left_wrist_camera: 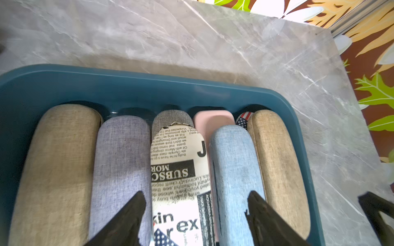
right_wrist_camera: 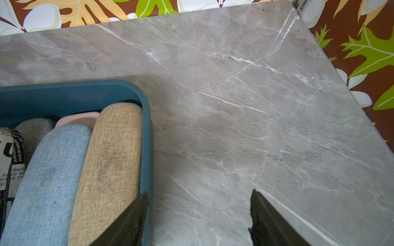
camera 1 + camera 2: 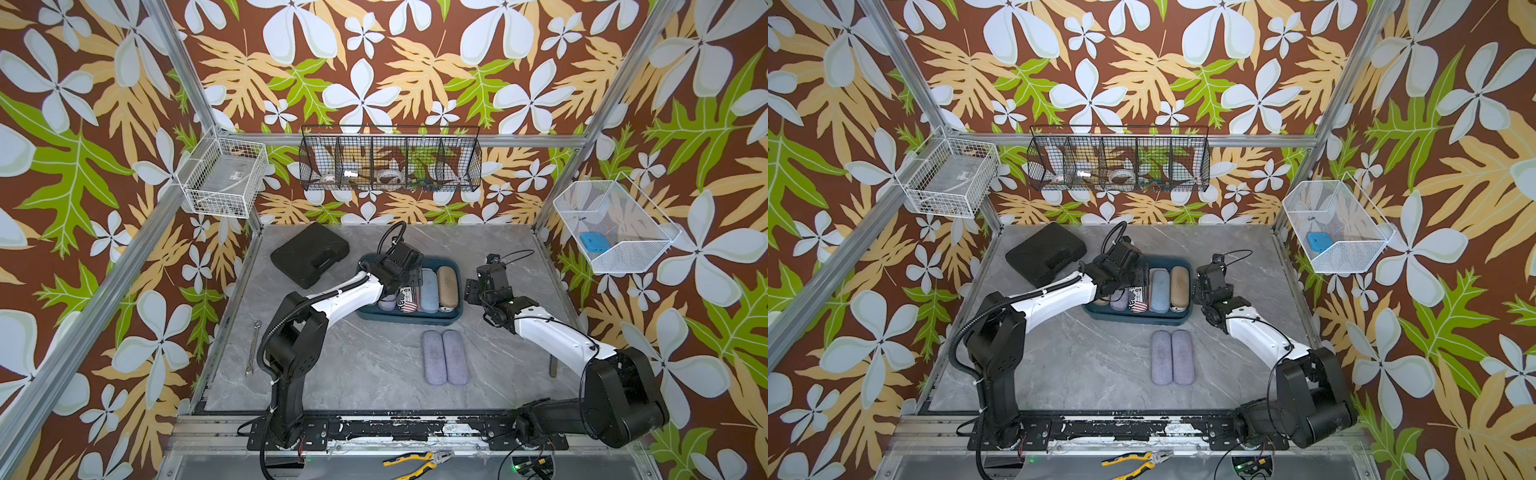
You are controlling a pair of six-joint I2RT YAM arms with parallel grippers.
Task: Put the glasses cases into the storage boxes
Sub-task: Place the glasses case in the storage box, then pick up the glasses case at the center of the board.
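Lavender fabric is your cue: two lavender cases [image 3: 433,357] lie on the bare desk [image 3: 353,374], touching side by side. In both top views they sit lower centre of the frame, just below the teal tub [image 3: 409,319]. Their long axes run up and down the frame, parallel to the cases packed in the tub. So by my reading, whichever arm you send has to close across the narrow width, left to right. Your left fingers [image 1: 128,221] hang over the tub, spread apart and pinching nothing. One tip is over the tub's own lavender case [image 1: 121,159], the other over the seam between the light blue case [image 1: 234,170] and a tan case [image 1: 279,166]. The newsprint case [image 1: 179,170] lies loose between them. Your right fingers [image 2: 128,223] are spread too and empty, one tip over the tub's right end, the other over bare desk. Both arms sit above the pair in the frame. The right looks a touch nearer and is clear of the tub, so I'd back it, though it's close. Writing now: the newsprint case shows "SUBSC" in white on a black bar, a big black "J", and large "kin" and "ex" close to the fingers, plus a stars-and-stripes patch. Its small print is mostly too fine to read. No brand name that I can see.
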